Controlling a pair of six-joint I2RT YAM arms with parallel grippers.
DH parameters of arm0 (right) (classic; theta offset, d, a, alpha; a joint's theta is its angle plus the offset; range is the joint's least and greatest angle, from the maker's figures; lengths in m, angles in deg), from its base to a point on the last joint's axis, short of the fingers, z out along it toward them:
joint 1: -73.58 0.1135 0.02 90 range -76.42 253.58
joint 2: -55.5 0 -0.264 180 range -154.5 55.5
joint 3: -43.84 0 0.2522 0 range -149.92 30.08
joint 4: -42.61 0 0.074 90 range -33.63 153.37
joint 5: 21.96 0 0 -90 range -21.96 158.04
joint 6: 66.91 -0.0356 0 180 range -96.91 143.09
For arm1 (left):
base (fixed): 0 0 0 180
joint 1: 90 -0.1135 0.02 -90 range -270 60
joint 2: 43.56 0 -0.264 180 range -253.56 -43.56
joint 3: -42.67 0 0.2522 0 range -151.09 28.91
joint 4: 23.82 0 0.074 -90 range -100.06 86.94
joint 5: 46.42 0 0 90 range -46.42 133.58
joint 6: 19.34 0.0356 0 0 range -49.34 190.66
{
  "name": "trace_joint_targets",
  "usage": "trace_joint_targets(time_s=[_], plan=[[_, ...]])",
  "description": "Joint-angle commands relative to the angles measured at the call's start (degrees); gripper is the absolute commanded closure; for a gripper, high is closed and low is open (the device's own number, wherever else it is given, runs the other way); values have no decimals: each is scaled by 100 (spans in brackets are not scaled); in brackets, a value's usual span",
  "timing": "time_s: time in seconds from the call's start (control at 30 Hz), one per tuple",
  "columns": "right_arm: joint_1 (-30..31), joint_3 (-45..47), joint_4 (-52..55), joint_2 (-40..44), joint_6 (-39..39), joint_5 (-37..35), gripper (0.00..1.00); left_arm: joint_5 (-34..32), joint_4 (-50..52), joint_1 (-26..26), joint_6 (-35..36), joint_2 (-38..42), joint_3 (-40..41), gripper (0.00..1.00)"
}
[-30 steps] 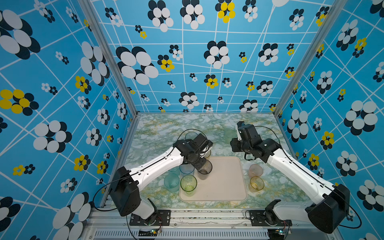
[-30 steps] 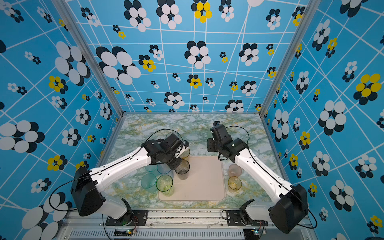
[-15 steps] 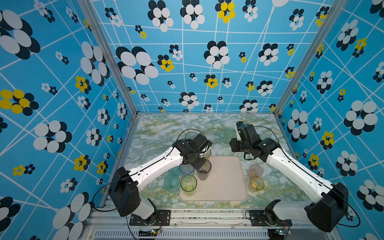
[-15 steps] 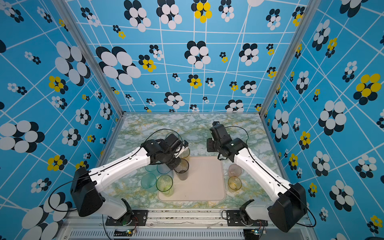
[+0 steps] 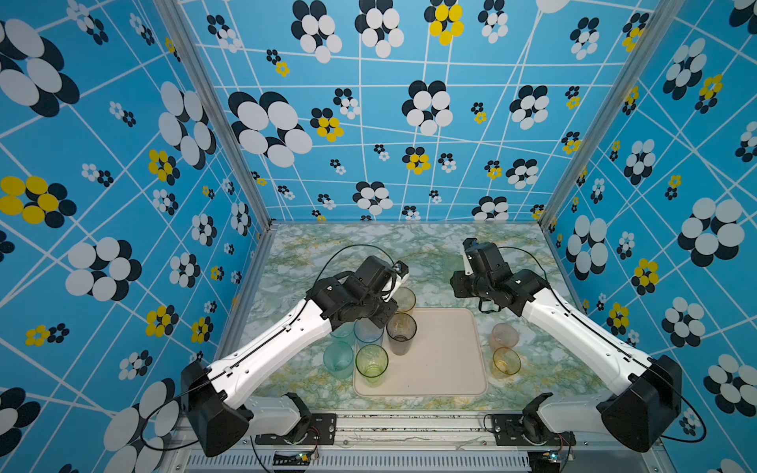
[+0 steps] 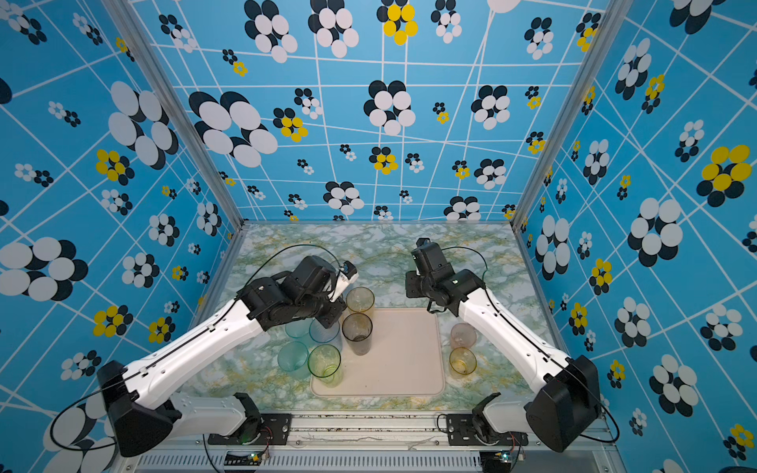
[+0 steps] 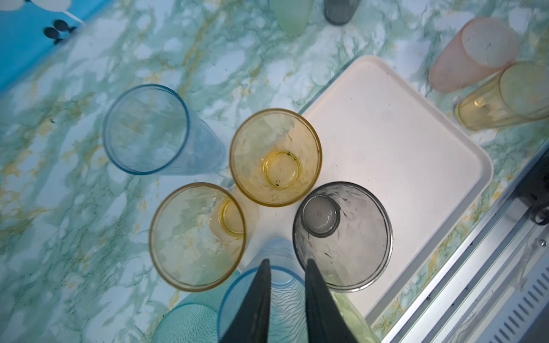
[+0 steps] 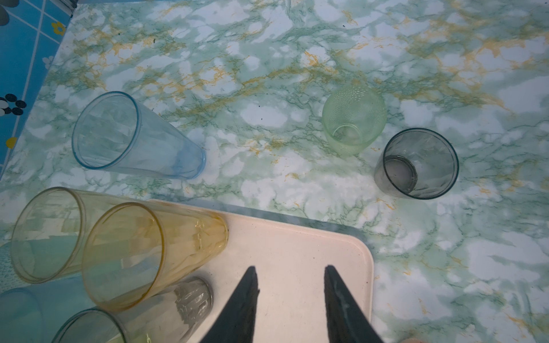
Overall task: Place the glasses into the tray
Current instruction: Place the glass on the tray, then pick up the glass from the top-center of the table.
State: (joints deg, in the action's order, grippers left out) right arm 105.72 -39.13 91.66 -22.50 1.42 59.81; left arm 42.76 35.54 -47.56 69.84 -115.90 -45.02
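Holding nothing, left fingers [image 7: 255, 303] stand narrowly parted, right fingers [image 8: 242, 306] wider.

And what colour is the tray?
The tray is plain pale cream-pink; the left wrist view shows it best.

The left arm [image 5: 270, 352] reaches diagonally inward from its base at the near edge, wrist bent downward; the left gripper [image 7: 287, 262] points down, jaws a narrow gap apart and empty. The right arm [image 5: 573, 327] mirrors it; the right gripper [image 8: 290, 268] holds its jaws wider apart, also empty.
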Motion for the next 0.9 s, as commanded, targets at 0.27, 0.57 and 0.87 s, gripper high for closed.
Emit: trace_joint_targets(time_s=[0.27, 0.57, 0.87], plan=[[-7, -819, 324, -640, 292, 524, 61, -245, -1332, -1642, -858, 910, 1123, 77], [375, -2203, 882, -1754, 677, 717, 61, 609, -2179, -2791, -1404, 1277, 2295, 77], [625, -4372, 1769, -3367, 976, 795, 63, 697, -2174, -2841, -1360, 1160, 2285, 76]])
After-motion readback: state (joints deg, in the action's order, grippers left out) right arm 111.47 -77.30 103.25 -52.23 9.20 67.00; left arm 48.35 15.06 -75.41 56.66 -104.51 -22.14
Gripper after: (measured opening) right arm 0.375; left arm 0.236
